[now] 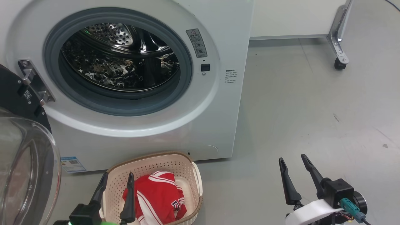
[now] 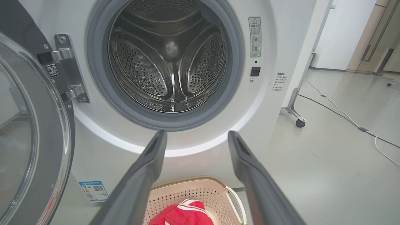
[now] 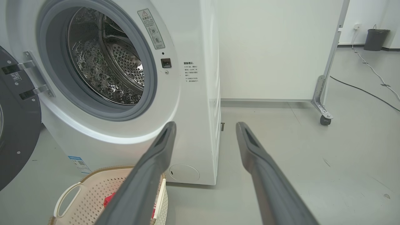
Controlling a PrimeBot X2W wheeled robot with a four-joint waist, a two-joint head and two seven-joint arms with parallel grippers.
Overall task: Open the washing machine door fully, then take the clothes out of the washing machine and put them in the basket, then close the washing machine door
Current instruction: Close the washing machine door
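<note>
The white washing machine (image 1: 218, 103) stands with its steel drum (image 1: 122, 59) in plain sight and no fabric visible inside. Its door (image 1: 22, 156) hangs swung wide at the left, glass bowl bulging toward me, also seen as the door (image 2: 28, 131) and the door (image 3: 15, 131). On the floor in front sits the cream basket (image 1: 187, 165) holding red clothes (image 1: 159, 195) with white stripes. My left gripper (image 1: 117, 178) hovers open over the basket's left side, holding nothing. My right gripper (image 1: 292, 159) is open above bare floor, to the right of the basket.
A white panel on a wheeled metal foot (image 1: 340, 62) stands behind and right of the machine. Cables (image 2: 343, 115) trail across the grey floor farther right. A dark bin (image 3: 377, 39) sits by the far wall.
</note>
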